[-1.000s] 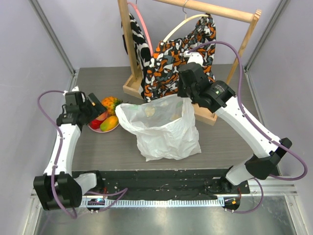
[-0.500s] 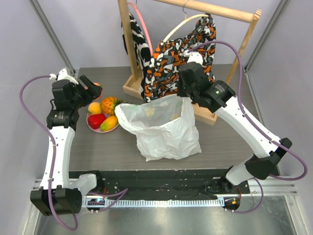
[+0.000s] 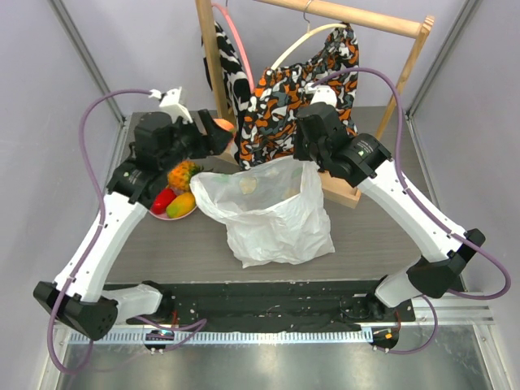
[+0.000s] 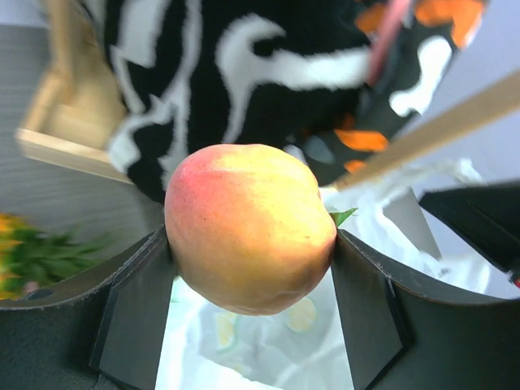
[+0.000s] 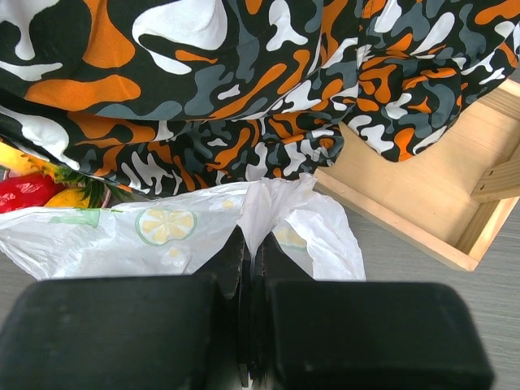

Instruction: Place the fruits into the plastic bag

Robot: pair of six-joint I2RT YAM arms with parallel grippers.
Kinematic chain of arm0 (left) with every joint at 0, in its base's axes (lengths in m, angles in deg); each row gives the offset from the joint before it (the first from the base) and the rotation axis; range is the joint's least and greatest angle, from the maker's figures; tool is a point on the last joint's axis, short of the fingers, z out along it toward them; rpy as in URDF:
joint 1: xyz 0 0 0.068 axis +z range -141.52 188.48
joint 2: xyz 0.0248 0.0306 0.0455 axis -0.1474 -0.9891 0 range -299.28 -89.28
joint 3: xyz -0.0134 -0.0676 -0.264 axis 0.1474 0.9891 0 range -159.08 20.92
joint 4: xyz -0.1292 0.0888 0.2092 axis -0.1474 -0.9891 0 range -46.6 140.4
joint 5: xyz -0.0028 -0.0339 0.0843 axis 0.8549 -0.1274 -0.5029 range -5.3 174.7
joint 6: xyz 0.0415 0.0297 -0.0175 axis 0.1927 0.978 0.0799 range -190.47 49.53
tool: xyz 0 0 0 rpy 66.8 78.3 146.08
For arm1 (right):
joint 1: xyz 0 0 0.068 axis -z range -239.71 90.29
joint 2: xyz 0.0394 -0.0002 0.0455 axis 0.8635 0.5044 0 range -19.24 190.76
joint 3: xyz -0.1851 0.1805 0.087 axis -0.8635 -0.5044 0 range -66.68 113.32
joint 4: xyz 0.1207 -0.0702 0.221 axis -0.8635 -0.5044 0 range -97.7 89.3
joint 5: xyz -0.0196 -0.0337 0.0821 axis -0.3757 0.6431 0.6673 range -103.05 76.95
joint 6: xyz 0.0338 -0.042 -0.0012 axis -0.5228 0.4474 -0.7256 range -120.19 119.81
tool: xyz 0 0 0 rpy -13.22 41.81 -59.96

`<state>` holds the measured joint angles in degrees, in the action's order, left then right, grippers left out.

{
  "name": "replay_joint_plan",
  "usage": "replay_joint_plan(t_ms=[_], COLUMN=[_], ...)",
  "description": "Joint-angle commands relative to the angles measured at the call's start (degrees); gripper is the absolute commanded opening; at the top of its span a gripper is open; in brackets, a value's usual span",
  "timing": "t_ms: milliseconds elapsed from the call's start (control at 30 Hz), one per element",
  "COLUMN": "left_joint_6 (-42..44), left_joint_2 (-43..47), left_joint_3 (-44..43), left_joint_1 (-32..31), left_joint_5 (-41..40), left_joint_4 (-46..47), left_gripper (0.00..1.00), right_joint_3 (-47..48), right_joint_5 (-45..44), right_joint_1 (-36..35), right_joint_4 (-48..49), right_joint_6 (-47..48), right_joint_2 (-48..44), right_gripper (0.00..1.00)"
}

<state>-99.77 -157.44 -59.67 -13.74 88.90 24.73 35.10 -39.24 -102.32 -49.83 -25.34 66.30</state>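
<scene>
My left gripper is shut on the pink-orange peach and holds it in the air above the left rim of the plastic bag; the peach also shows in the top view. The bag stands open on the table. My right gripper is shut on the bag's far rim and holds it up. The pineapple, the red fruit and the mango lie on the pink plate left of the bag.
A wooden rack with a tray base stands behind the bag. The orange-black-white patterned cloth hangs from it, close to both grippers. Grey walls close in the table at left and right.
My left arm has lifted from the plate and swung right with the peach, from the table's left edge to above the bag's left rim. The right arm has not moved.
</scene>
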Motion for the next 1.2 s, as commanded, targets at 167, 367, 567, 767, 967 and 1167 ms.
replay_joint_plan(t_ms=[167,367,567,767,967,1167], left_joint_6=[-1.3,-0.1,-0.5,-0.1,2.2,3.7], left_joint_2=[-1.5,-1.4,-1.0,-4.5,-9.3,-15.4], left_joint_3=[0.7,3.3,6.7,6.4,3.2,0.6], left_joint_1=[-6.9,-9.4,-10.9,-12.7,-17.1,-17.9], left_joint_5=[4.5,9.2,10.4,9.7,8.5,17.1], left_joint_4=[2.9,-1.7,-3.4,-3.6,-6.9,-7.4], left_gripper=[0.43,0.43,0.45,0.45,0.45,0.47], right_joint_3=[0.2,0.2,-0.1,-0.4,-0.3,-0.4], right_joint_5=[-0.6,-0.1,0.1,0.8,0.6,1.1], right_joint_1=[0.2,0.2,0.3,0.2,0.2,0.2], right_joint_4=[3.0,3.2,3.2,3.2,3.2,3.2], right_joint_6=[0.8,0.8,0.9,0.4,0.4,0.3], right_joint_2=[-2.0,-1.7,-1.8,-1.7,-2.0,-2.0], right_gripper=[0.01,0.01,0.01,0.01,0.01,0.01])
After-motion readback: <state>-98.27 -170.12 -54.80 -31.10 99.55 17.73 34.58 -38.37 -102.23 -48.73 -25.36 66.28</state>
